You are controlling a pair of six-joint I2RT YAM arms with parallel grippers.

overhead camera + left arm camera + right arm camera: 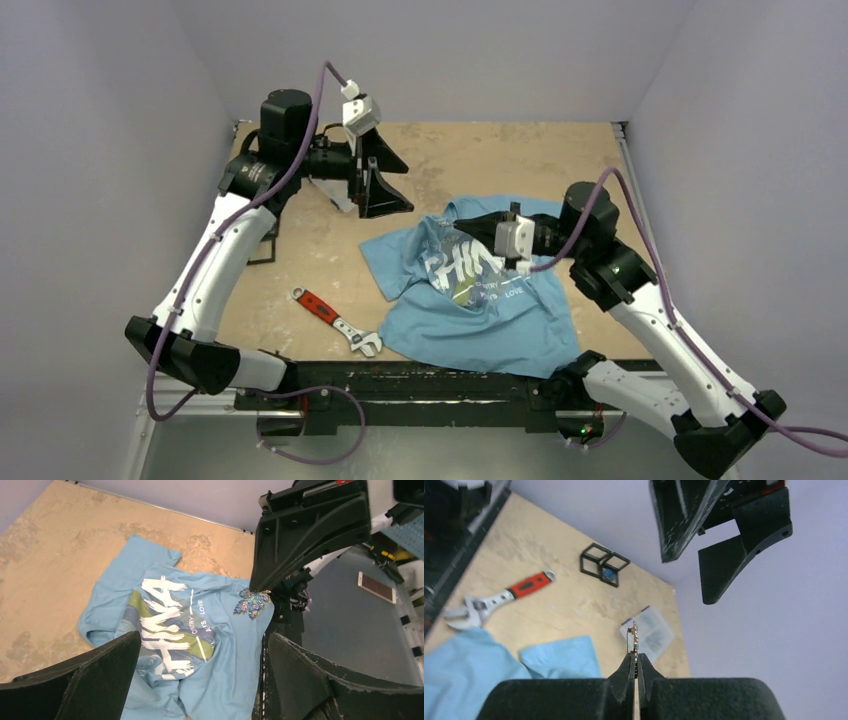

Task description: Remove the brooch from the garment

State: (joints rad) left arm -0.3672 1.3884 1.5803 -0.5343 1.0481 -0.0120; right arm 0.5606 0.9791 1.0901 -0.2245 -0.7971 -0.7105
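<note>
R gripper (634, 660) was pinched tight on the brooch (252, 603), edge-on btw its fingers, so in the wrist view it read as a thin gold sliver. It was held up well above the far part of the garment (470, 300). Imo it looked free of the fabric, tho I couldn't be 100% sure.

L gripper (395, 185) hung high over the far-left of the table (520, 160) w/ fingers spread wide, holding nothing. Prob coming to take the brooch.

The garment lay flat-ish, print up, which gave a clean reach. The wrench (335, 322), wire cube frame (604, 565) and clear plastic box sat apart, not involved.
</note>
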